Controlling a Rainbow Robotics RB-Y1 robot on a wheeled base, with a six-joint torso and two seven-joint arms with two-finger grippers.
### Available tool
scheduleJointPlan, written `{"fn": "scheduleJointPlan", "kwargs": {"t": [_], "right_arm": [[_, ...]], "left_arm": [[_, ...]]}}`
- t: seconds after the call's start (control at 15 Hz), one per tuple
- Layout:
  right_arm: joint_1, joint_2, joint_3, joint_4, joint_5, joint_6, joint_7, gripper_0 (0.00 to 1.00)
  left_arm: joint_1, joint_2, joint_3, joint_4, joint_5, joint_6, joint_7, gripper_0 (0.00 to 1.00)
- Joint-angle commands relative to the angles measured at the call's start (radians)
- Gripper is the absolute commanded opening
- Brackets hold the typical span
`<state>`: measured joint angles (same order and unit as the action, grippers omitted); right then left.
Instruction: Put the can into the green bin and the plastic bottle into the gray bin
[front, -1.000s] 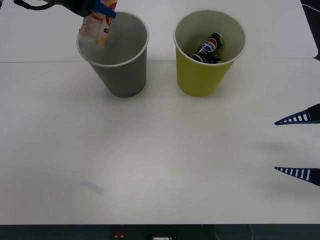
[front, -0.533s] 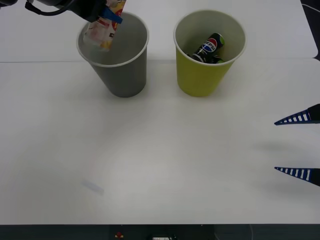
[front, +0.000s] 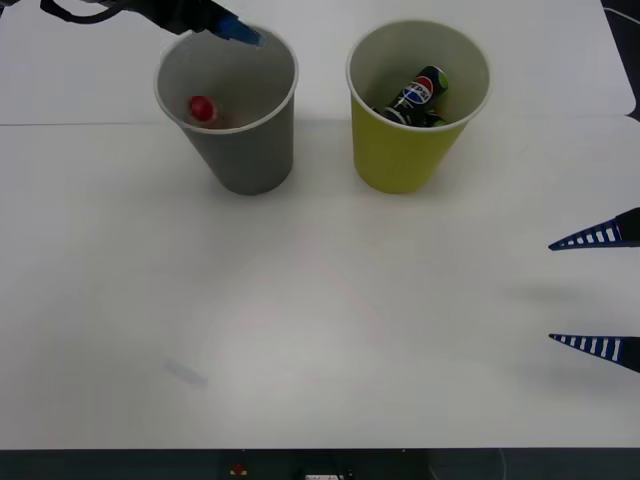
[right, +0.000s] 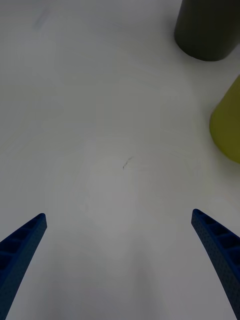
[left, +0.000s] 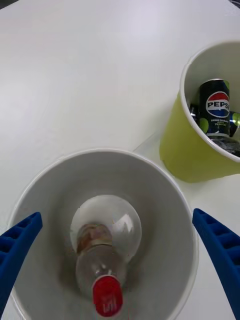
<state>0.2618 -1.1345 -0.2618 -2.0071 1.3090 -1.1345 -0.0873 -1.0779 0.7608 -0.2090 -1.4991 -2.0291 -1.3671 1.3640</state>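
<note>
The right gripper (front: 598, 291) has two slim blue fingers (front: 592, 238), each a long wedge tapering to a sharp tip, with pale ribbed slots along the inner face and a darker base at 3 o'clock. In the right wrist view the same fingers (right: 216, 250) are plain blue with rows of small square dimples. The left gripper (left: 120, 260) has matching dimpled blue wedges. In the front view, at 11 o'clock, the left arm is black with a looping black cable (front: 75, 12) and a blue fingertip (front: 238, 31).
</note>
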Motion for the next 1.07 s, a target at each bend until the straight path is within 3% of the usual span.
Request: {"fn": "scheduleJointPlan", "kwargs": {"t": [0.07,0.53,1.07], "right_arm": [[0.000,0.000,0.000,0.000,0.000,0.000,0.000,1.00],[0.000,0.000,0.000,0.000,0.000,0.000,0.000,1.00],[0.000,0.000,0.000,0.000,0.000,0.000,0.000,1.00]], "left_arm": [[0.070,0.035,0.091,-0.017,0.079,-0.001,-0.118,1.00],[0.397,0.147,0.343,-0.092,0.417,0.000,-0.450,1.00],[0.820,0.221,0.527,-0.181,0.682,-0.001,-0.892,1.00]]}}
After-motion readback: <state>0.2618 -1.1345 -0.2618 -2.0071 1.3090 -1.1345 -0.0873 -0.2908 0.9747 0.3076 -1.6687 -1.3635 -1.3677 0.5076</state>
